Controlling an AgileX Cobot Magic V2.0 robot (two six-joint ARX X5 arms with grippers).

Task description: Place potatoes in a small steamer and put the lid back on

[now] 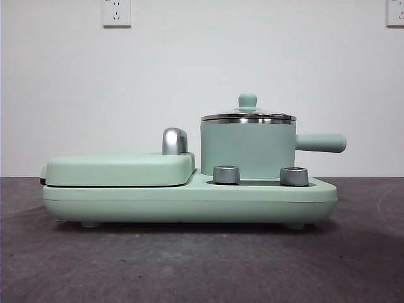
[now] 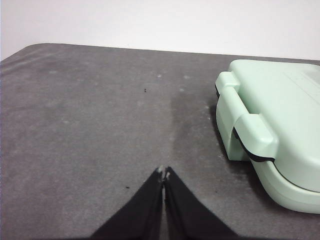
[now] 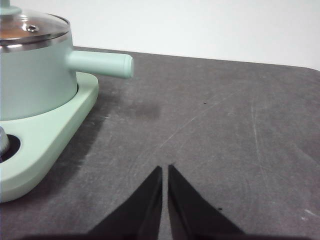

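The small steamer [image 1: 247, 150], a mint-green pot with a straight side handle [image 1: 320, 142], stands on the right half of a green cooker base [image 1: 189, 196]. The glass lid [image 1: 248, 117] with its green knob sits on the pot's rim. In the right wrist view the steamer [image 3: 35, 75] is off to one side, and an orange-brown patch, the potatoes [image 3: 12, 32], shows through the lid [image 3: 35, 27]. My right gripper [image 3: 165, 169] is shut and empty over bare table beside the pot's handle. My left gripper [image 2: 164, 172] is shut and empty, away from the cooker's hinged end.
A flat green griddle cover [image 1: 120, 167] with a chrome handle [image 1: 173, 141] fills the cooker's left half; its hinged end [image 2: 270, 130] shows in the left wrist view. Two steel knobs [image 1: 226, 175] sit on the base's front. Dark grey table [image 1: 189, 265] lies all around.
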